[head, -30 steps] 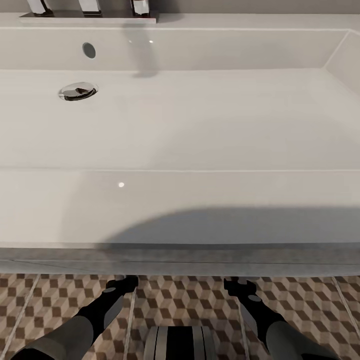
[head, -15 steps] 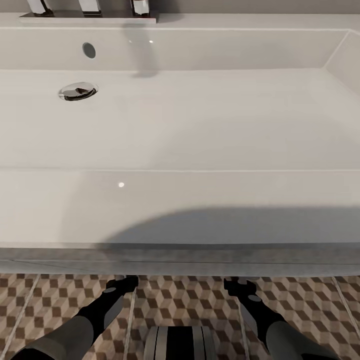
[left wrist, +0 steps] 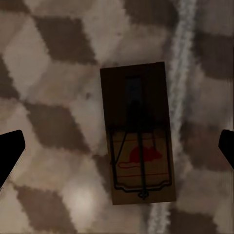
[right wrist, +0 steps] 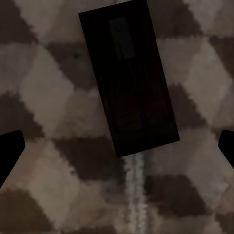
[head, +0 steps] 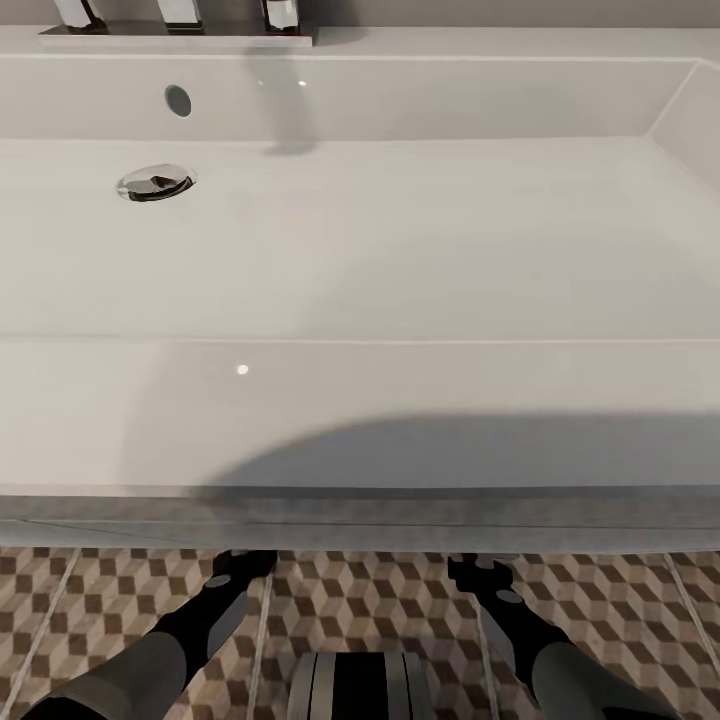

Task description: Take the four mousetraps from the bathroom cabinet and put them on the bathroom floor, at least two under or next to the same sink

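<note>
One mousetrap point(left wrist: 139, 134) lies flat on the cube-pattern bathroom floor point(left wrist: 53, 63) beside a grout line, its red mouse print facing up. My left gripper point(left wrist: 118, 148) hovers over it, open, its dark fingertips point(left wrist: 9, 151) wide apart and off the board. A second mousetrap point(right wrist: 129, 78), in deep shadow, also lies flat on the tiles. Above it my right gripper point(right wrist: 118, 146) is open, holding nothing. In the head view both arms point(head: 215, 605) point(head: 505, 605) reach down under the front edge of the white sink point(head: 360, 420). The cabinet is out of view.
The long sink basin has a chrome drain point(head: 155, 183) and a tap point(head: 280, 15) at the back. Its vanity front overhangs the tiles point(head: 380, 600) close ahead of my base point(head: 355, 685).
The left wrist has crept very slightly further under the sink's edge. Nothing else has moved.
</note>
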`<state>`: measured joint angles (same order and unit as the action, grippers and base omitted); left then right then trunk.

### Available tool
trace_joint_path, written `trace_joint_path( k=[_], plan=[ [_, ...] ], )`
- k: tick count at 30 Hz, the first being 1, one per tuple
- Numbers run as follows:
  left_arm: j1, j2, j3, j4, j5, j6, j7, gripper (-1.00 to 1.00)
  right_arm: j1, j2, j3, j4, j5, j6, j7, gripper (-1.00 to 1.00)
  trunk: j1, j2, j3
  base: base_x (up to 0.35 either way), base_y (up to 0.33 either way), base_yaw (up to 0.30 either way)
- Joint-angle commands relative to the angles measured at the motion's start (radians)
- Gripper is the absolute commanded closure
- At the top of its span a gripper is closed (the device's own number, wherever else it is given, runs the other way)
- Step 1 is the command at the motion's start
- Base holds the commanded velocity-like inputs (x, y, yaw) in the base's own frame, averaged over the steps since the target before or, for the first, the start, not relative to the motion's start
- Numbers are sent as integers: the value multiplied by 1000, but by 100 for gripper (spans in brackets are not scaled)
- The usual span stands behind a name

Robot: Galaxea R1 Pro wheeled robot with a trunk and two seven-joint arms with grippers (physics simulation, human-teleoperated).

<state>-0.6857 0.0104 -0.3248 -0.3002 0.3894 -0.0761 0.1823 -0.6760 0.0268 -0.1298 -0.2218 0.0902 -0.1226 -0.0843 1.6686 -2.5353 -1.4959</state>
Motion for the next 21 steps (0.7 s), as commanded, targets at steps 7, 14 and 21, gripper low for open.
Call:
trace_joint_path(
  k=[7, 14, 21],
  plan=[
    [0, 2, -10, 0, 9, -33, 3, -100, 0, 1, -8, 1, 9, -3, -2, -100, 0, 0, -1, -1, 0, 0],
    [0, 2, -9, 0, 10, -34, 2, -100, 0, 2, -8, 1, 10, -4, -2, -100, 0, 0, -1, -126, 44, 0],
    [0, 2, -7, 1, 12, -37, 2, -100, 0, 2, -8, 1, 10, -4, -2, -100, 0, 0, -1, -263, 73, 0]
  ],
)
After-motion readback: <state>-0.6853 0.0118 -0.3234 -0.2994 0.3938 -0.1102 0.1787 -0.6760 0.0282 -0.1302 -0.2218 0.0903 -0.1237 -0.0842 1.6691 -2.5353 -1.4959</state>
